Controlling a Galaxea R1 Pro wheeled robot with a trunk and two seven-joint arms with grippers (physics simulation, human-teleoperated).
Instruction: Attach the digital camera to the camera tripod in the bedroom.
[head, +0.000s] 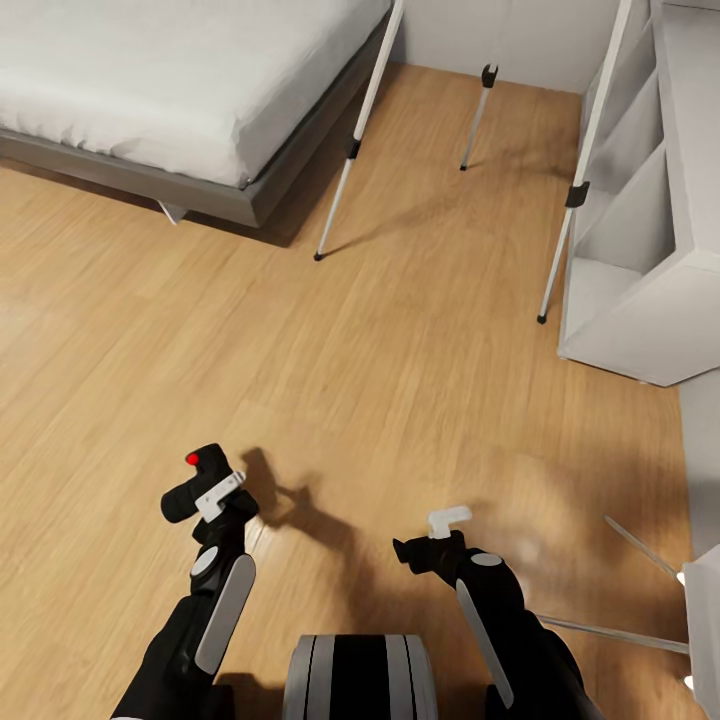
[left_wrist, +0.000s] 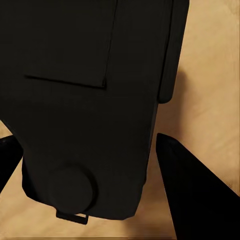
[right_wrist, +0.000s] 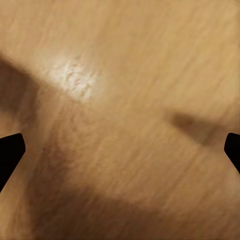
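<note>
The left gripper (head: 203, 487) clamps the small black boxy digital camera (head: 196, 480); the right gripper (right_wrist: 120, 145) hangs spread and empty. Ahead across the wood floor (head: 300, 360) stands the silver-legged camera tripod (head: 350, 150), nearer the right arm

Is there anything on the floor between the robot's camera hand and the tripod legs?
No. In the head view, only bare wood floor lies between the left gripper holding the digital camera and the camera tripod.
</note>
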